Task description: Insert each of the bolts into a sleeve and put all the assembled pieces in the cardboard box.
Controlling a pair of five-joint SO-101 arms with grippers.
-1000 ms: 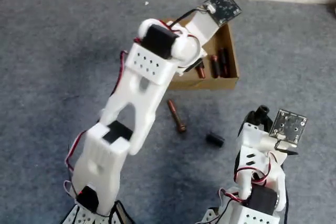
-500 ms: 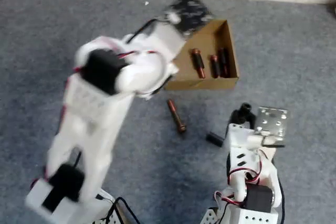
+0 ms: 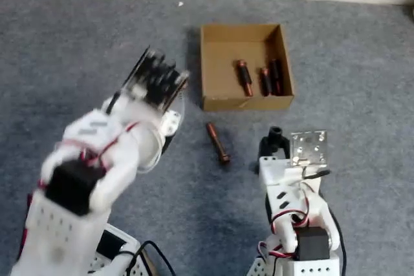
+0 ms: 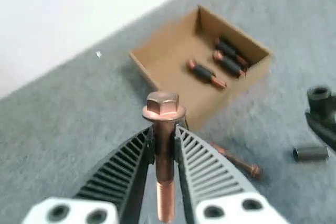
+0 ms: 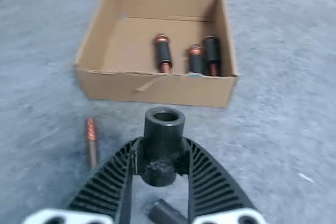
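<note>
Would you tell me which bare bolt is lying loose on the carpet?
The bolt just outside the cardboard box; the other bare bolt stands clamped in the left end effector.

The open cardboard box sits on the grey desk and holds 3 assembled pieces, copper bolts in black sleeves, lying roughly parallel on its floor. 1 bare copper bolt lies on the desk just outside the box's near wall. Another copper bolt stands head up, clamped in the left claw. 1 black sleeve stands open end up, gripped by the right claw. A loose black sleeve lies on its side nearby.
</note>
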